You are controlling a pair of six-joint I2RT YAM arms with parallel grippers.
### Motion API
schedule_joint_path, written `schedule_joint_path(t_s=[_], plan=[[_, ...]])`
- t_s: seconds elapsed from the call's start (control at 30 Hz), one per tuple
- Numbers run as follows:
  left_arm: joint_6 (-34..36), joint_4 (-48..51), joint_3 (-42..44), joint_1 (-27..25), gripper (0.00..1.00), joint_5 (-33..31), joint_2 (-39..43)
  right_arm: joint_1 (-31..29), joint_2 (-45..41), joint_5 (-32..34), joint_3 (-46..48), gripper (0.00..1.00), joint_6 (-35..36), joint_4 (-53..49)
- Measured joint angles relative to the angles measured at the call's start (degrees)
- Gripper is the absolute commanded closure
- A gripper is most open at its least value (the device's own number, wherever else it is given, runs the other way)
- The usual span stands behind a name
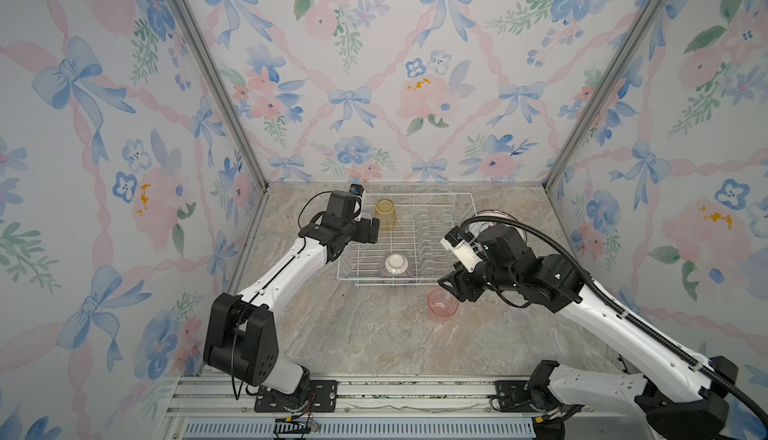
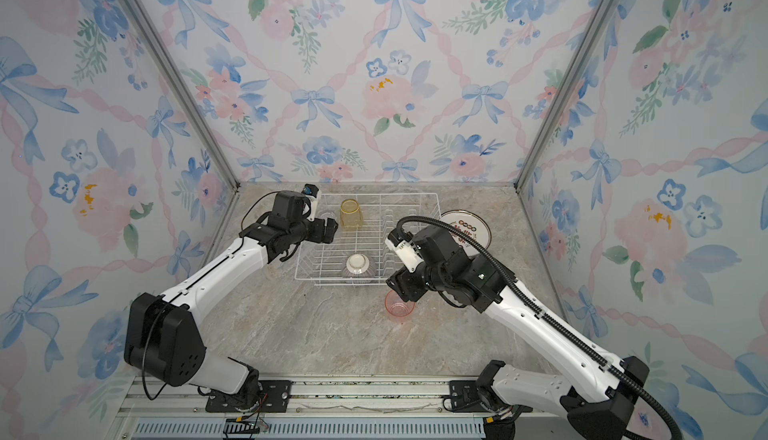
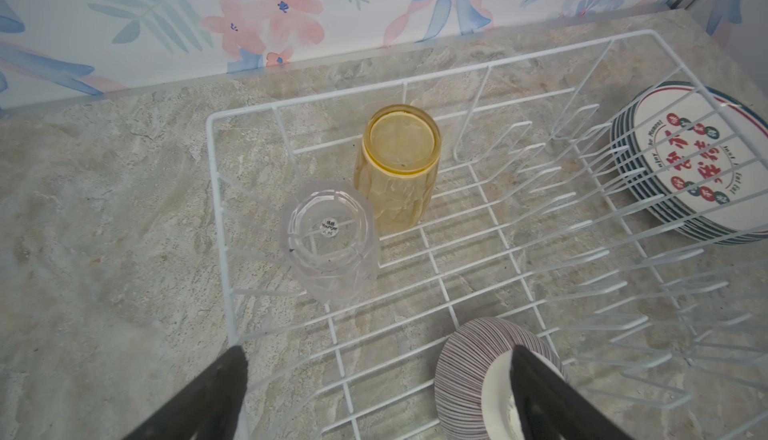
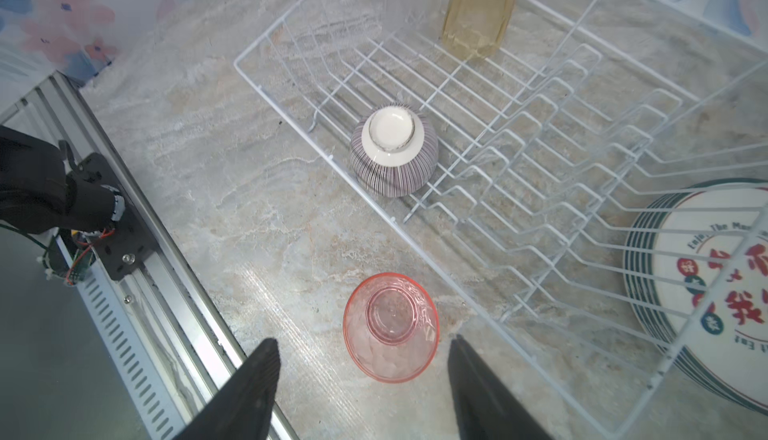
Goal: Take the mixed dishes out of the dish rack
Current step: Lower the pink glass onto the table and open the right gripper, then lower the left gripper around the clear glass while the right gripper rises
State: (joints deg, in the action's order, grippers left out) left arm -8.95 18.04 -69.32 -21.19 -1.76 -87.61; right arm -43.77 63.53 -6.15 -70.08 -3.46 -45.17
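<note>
Now | left tool apart | right tool apart near pink tumbler

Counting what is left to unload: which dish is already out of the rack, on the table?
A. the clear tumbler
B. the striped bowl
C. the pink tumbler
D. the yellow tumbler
C: the pink tumbler stands on the table outside the dish rack, while the yellow tumbler, the clear tumbler and the striped bowl sit inside it.
</note>
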Motion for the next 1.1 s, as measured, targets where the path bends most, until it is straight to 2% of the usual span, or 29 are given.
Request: schedule_joint_path(t_s=[0.37,0.87,1.1], plan=[[2.58,3.87,-10.49,-0.17,0.02,-4.92,-14.14,5.07,-1.46,-2.71,2.21,0.33,-0.59,4.79],[3.61,5.18,-15.69,2.23,0.02,-5.22,-21.66,9.57,-3.21,-4.61,4.48,0.33,-1.27,6.58],[3.82,5.38,-17.68,2.91,0.08,-3.17,-23.56,10.05,-3.19,-5.05,4.76,0.33,-1.46,7.06]])
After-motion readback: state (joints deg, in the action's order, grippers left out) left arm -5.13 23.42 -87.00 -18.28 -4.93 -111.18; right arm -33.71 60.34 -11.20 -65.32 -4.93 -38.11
